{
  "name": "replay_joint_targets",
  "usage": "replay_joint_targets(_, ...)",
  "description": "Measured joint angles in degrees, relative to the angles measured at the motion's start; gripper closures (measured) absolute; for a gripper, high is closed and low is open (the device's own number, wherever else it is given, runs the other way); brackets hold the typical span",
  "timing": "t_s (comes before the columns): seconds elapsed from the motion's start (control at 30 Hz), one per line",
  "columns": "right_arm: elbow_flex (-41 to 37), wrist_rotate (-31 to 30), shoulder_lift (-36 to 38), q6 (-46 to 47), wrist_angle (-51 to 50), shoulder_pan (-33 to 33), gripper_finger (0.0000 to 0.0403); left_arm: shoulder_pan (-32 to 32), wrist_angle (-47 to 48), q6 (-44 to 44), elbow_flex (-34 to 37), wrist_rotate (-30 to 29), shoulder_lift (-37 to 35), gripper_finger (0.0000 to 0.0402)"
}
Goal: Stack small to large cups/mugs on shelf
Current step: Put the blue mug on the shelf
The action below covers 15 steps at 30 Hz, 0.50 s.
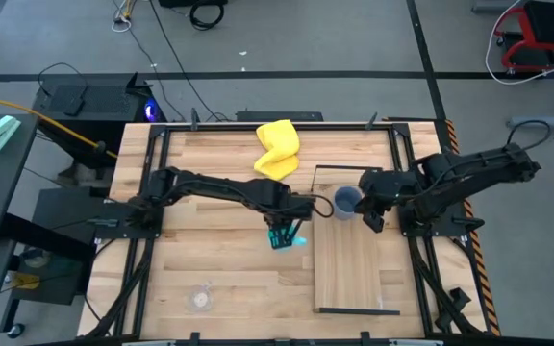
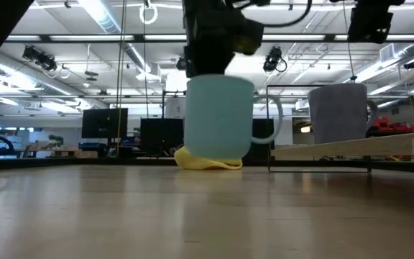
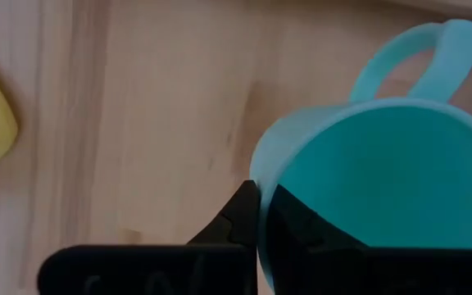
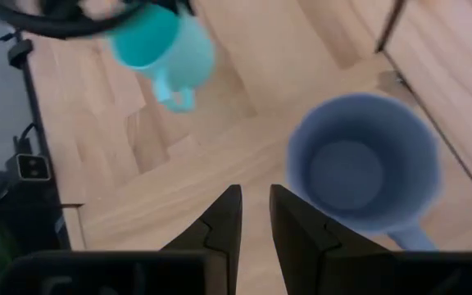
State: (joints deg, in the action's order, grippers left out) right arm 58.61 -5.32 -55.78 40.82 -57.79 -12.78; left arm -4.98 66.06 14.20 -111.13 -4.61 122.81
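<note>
Left gripper (image 1: 283, 234), frame centre, pinches the cyan mug's (image 1: 292, 236) rim for lifting shelfward; right gripper (image 1: 371, 208) hovers, fingers slightly parted.

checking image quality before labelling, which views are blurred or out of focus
Right wrist view: the cyan mug is smeared and soft, the grey-blue mug slightly soft. Low view: the near tabletop is out of focus. Left wrist view: the left pincer on the cyan mug's rim is fairly crisp.

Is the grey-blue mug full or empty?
Empty. In the right wrist view you look straight down into the grey-blue mug and see its bare bottom. It stands upright on the shelf.
</note>
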Motion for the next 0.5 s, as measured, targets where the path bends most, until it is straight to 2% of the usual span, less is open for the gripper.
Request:
replay_joint_targets(0.37,0.00,0.00,-8.85,-1.62,2.25,-1.29,0.0329,0.16,-2.32,0.92,-0.07,-0.03,1.91,0.0379)
replay_joint_targets(0.5,0.00,0.00,-10.18,-1.93,2.23,-1.29,0.0329,0.31,-3.00,1.60,0.03,-0.08,2.84,0.0389)
